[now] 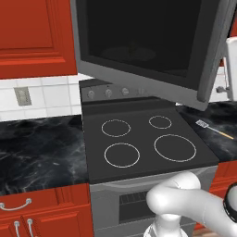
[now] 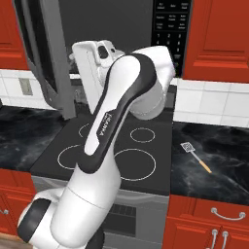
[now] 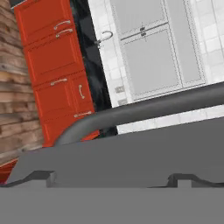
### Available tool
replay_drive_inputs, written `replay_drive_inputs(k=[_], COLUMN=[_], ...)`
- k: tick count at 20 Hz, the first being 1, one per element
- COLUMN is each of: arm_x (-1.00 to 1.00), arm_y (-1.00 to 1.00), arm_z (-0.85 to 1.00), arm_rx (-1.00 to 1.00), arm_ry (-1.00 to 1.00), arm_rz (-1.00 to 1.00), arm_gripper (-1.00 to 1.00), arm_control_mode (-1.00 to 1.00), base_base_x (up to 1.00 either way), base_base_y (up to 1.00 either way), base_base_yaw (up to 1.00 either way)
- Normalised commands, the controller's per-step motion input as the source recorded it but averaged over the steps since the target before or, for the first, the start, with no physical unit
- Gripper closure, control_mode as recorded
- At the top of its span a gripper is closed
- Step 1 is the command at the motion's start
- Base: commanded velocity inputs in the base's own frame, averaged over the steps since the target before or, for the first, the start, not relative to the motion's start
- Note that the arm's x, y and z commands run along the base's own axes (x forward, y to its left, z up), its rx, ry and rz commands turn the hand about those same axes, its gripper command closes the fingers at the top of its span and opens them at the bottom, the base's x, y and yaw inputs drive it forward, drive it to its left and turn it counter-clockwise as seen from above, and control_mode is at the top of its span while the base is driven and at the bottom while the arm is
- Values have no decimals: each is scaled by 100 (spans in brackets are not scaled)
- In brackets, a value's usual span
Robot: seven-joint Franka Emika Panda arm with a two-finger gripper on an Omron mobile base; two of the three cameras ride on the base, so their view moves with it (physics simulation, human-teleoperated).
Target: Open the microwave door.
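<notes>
The microwave door (image 1: 139,41) runs off the top of the left base view, so its upper frame is cut away, and its handle (image 3: 144,111) leaves the hand view at the right edge. Behind the glass, the cavity is too dark to read. The arm (image 2: 114,126) covers much of the stove (image 2: 141,160) in the right base view. Whether the gripper's fingers are closed or apart, I cannot tell. The keypad (image 2: 171,29) buttons are too small to read.

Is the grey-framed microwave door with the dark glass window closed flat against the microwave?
No, the grey-framed microwave door stands swung outward over the black stovetop.
</notes>
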Motion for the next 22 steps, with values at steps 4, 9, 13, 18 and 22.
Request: replay_drive_inputs(k=[4,9,13,18,22], arm_x=[-96,-66,-20,3,32], arm_y=[83,100,100,100,90], arm_z=[-5,-3,0,0,0], arm_rx=[-10,-4,-1,0,3], arm_ry=[-26,-36,-33,-28,-15], arm_rz=[28,26,18,11,12], arm_gripper=[-100,-100,-100,-100,-100], arm_control_mode=[-100,-100,-100,-100,-100], base_base_x=[0,0,0,0,0], base_base_y=[0,0,0,0,0], base_base_yaw=[0,0,0,0,0])
